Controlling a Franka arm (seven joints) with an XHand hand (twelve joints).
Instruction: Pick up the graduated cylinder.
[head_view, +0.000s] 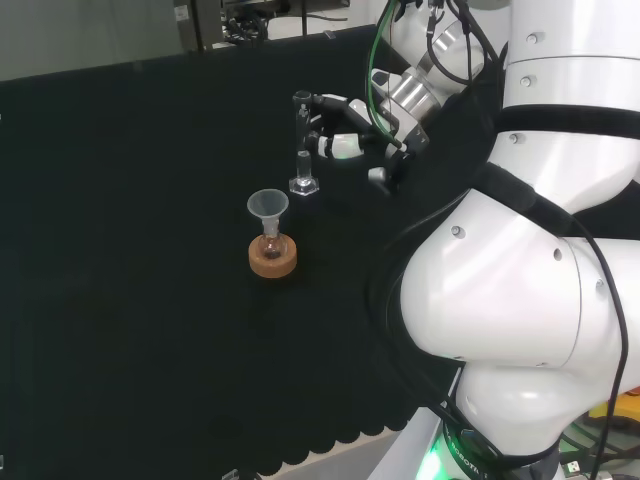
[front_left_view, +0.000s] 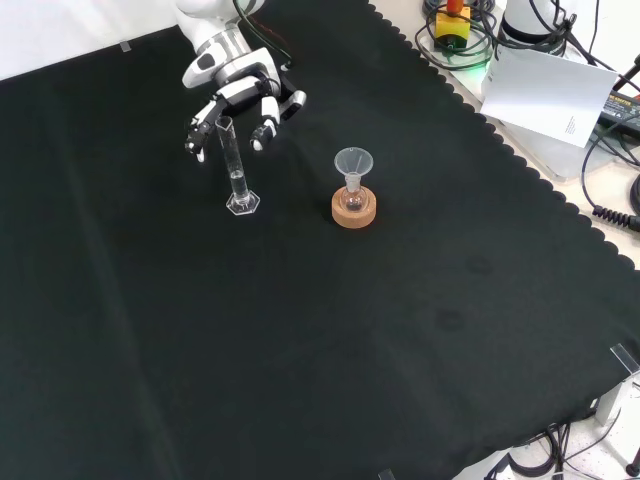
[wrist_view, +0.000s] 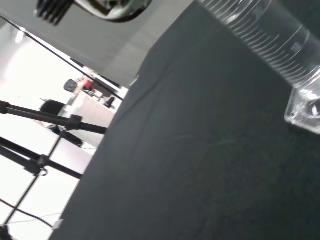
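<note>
The black cloth (front_left_view: 300, 350) covers most of the bench. The robot's hand (front_left_view: 240, 100) hangs at the top of the graduated cylinder (front_left_view: 236, 170), fingers spread either side of the tube and not closed on it as far as the front view shows, so it's holding nothing yet. The cylinder stands upright on its own clear foot. Just beside it sits a cork ring (front_left_view: 354, 211) keeping a little flask steady, with a funnel (front_left_view: 353, 162) stuck in its neck.
</note>
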